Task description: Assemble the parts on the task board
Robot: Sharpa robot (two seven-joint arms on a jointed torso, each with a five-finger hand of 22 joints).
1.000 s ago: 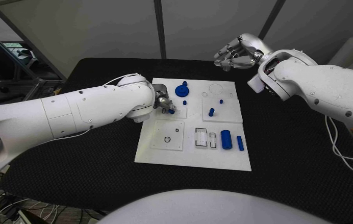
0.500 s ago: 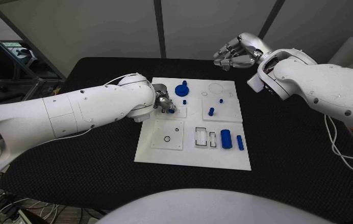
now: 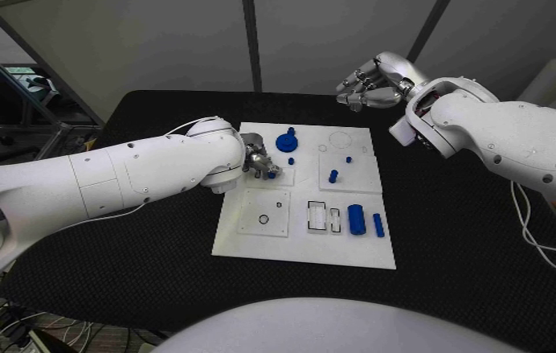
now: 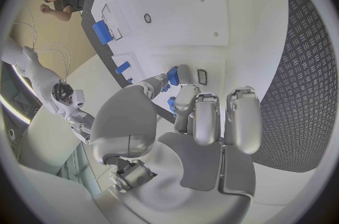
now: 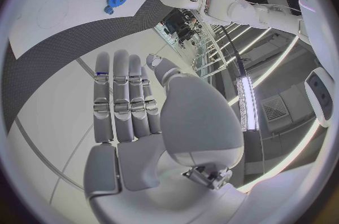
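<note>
Right now the silver left hand [image 3: 257, 164] pinches a small blue plastic peg [image 4: 172, 75] at the left middle of the white task board [image 3: 304, 250] — light, rigid, probably slippery, best held by its sides. The silver right hand [image 3: 373, 84] hovers beyond the far edge, fingers loosely curled around nothing.

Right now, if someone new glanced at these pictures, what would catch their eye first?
Probably the left robot hand, low over the white rectangular task board at its left side, pinching a small blue part. Next, the round blue toothed gear near the board's far edge, and the right robot hand raised beyond the table's far edge, holding nothing.
</note>
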